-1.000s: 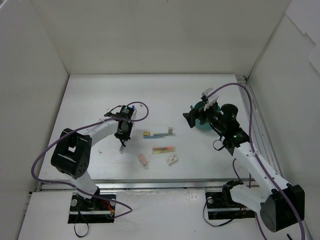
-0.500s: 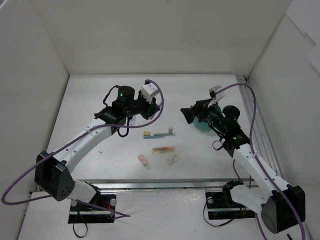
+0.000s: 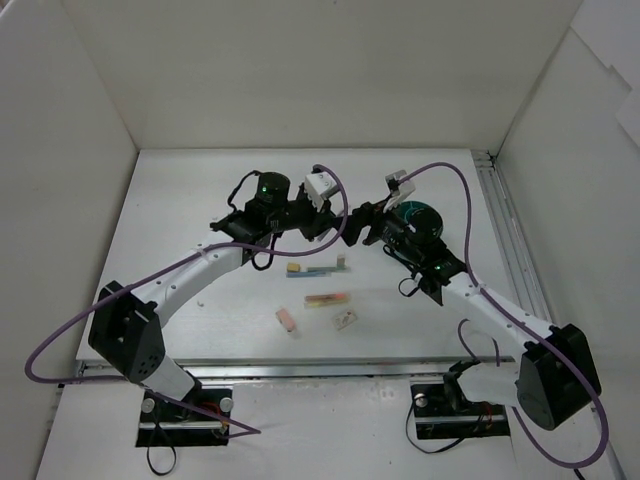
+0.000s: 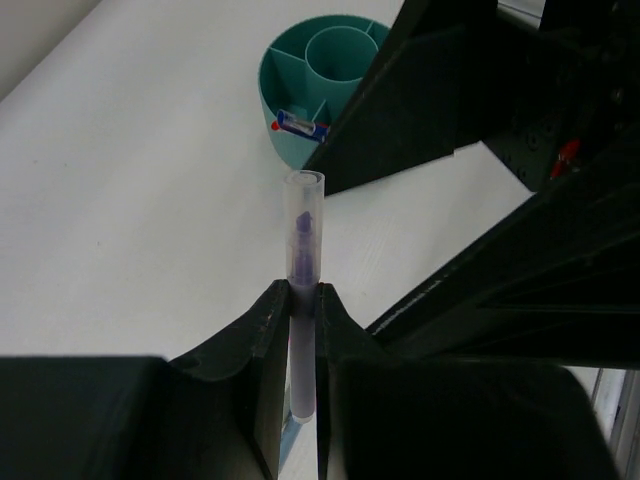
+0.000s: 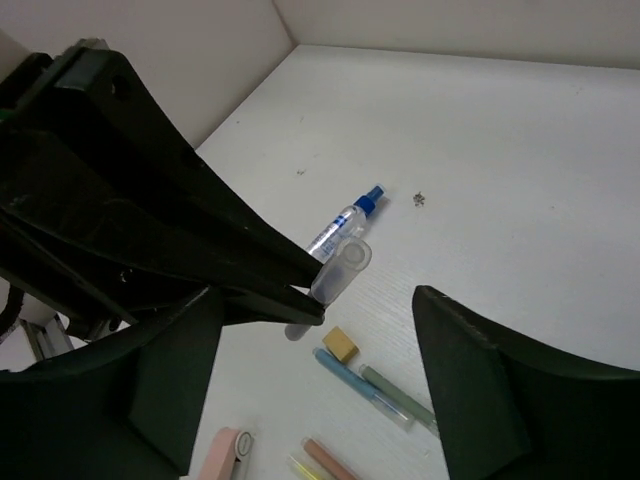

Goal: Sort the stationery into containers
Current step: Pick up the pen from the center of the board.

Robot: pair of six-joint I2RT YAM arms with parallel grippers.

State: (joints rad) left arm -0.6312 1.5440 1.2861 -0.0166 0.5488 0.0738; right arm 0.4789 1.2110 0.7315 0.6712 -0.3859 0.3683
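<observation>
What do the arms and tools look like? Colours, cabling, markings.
Left arm and right arm: white link shells, black joints and bases, a green light on each. A purple cable loops along each. Left tool and right tool are matte black with wedge-shaped fingers; a small white box sits at each wrist.

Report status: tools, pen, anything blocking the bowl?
Left tool shut on pen, aloft. Right tool open, facing the pen's capped end. Right tool sits between pen and bowl.
</observation>
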